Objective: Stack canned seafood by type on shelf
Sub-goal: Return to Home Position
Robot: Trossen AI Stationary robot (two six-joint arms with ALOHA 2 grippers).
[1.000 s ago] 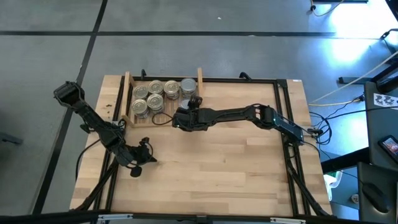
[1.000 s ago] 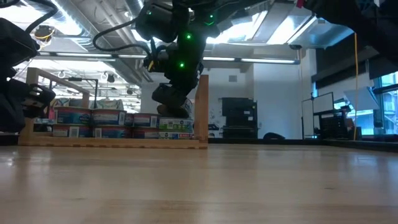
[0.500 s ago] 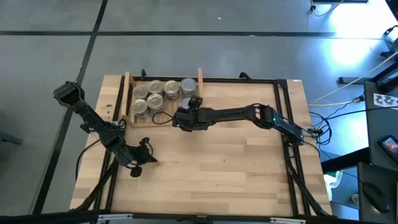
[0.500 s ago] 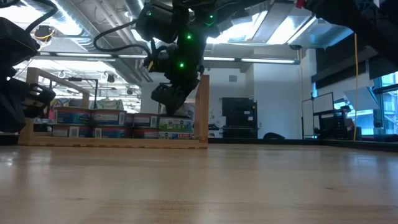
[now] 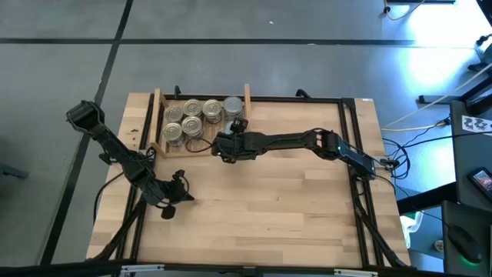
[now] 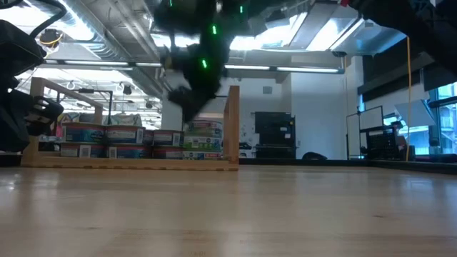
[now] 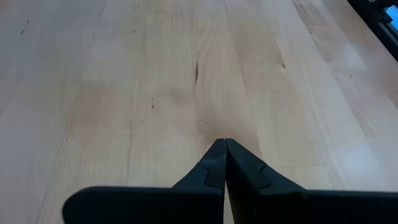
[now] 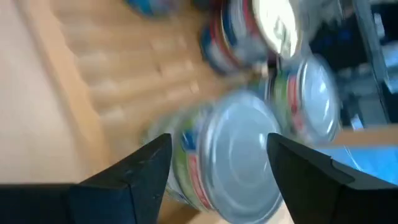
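High view, cans (image 5: pixel 192 119) upright, shelf (image 5: pixel 247 97) lying crosswise

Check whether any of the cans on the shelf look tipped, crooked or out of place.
Nothing stands out. The cans sit upright in tidy stacks inside the shelf. The right gripper is open, at the can in the shelf's front right corner; the left gripper is shut over the table, well away.

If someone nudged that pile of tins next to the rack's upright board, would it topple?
The stacked tins look like rigid metal, so they are likely stiff and heavyish for their size. Their smooth flat lids suggest the top tin could slide off under a sideways push. The side board beside them would probably block that direction.
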